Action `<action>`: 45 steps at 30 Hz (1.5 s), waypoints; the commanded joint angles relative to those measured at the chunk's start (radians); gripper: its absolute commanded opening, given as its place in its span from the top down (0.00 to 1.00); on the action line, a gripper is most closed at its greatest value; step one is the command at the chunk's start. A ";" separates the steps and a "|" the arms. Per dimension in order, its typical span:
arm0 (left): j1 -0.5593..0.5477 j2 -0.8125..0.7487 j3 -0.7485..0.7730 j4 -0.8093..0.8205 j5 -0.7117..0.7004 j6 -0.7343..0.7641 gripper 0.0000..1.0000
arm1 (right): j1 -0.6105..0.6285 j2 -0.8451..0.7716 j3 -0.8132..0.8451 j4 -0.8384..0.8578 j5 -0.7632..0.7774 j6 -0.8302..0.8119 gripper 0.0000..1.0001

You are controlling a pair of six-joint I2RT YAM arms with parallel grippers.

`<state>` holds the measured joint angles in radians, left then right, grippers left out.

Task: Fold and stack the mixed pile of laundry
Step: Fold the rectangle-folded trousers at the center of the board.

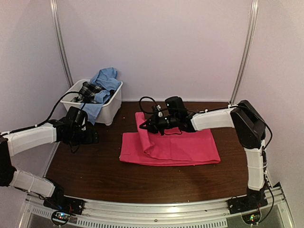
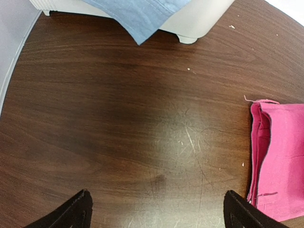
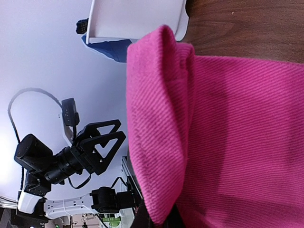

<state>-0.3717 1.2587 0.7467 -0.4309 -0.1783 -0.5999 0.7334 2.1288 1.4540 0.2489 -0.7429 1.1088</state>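
Note:
The bright pink-red cloth (image 1: 180,147) lies folded in the middle of the table. My right gripper (image 1: 145,126) is shut on a raised fold at its far left edge; in the right wrist view the fold (image 3: 156,142) runs down into the gripper (image 3: 159,223). My left gripper (image 1: 95,137) is open and empty just above bare wood, left of the cloth; its fingertips (image 2: 76,211) show low in the left wrist view, with the gripper (image 2: 159,213) well clear of the cloth's edge (image 2: 280,161). The light blue shirt (image 1: 107,78) and the plaid garment (image 1: 88,89) sit in the tub.
The white plastic tub (image 1: 111,107) stands at the back left of the table, the blue shirt (image 2: 137,14) hanging over its front wall (image 2: 199,19). White walls and metal posts close in the back and sides. The left arm (image 3: 95,142) shows in the right wrist view.

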 commanded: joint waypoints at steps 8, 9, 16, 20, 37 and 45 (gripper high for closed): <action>0.013 -0.004 0.025 0.004 0.003 0.020 0.02 | -0.013 -0.298 -0.089 -0.091 -0.033 -0.072 1.00; 0.013 -0.003 0.025 0.004 0.004 0.019 0.02 | -0.016 -0.315 -0.093 -0.104 -0.039 -0.078 1.00; 0.016 -0.007 0.026 -0.003 0.002 0.022 0.02 | -0.026 -0.380 -0.136 -0.096 -0.099 -0.042 1.00; 0.016 -0.004 0.029 -0.004 0.005 0.022 0.02 | -0.018 -0.356 -0.116 -0.073 -0.106 -0.024 1.00; 0.017 0.018 0.032 0.007 0.019 0.021 0.02 | 0.063 -0.030 0.010 0.250 -0.126 0.197 1.00; 0.017 0.035 0.035 0.030 0.053 0.007 0.03 | 0.110 0.149 0.135 0.378 -0.141 0.269 0.78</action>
<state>-0.3653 1.2827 0.7483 -0.4347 -0.1524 -0.5941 0.8066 2.2196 1.4956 0.4881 -0.8520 1.3273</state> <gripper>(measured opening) 0.977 0.103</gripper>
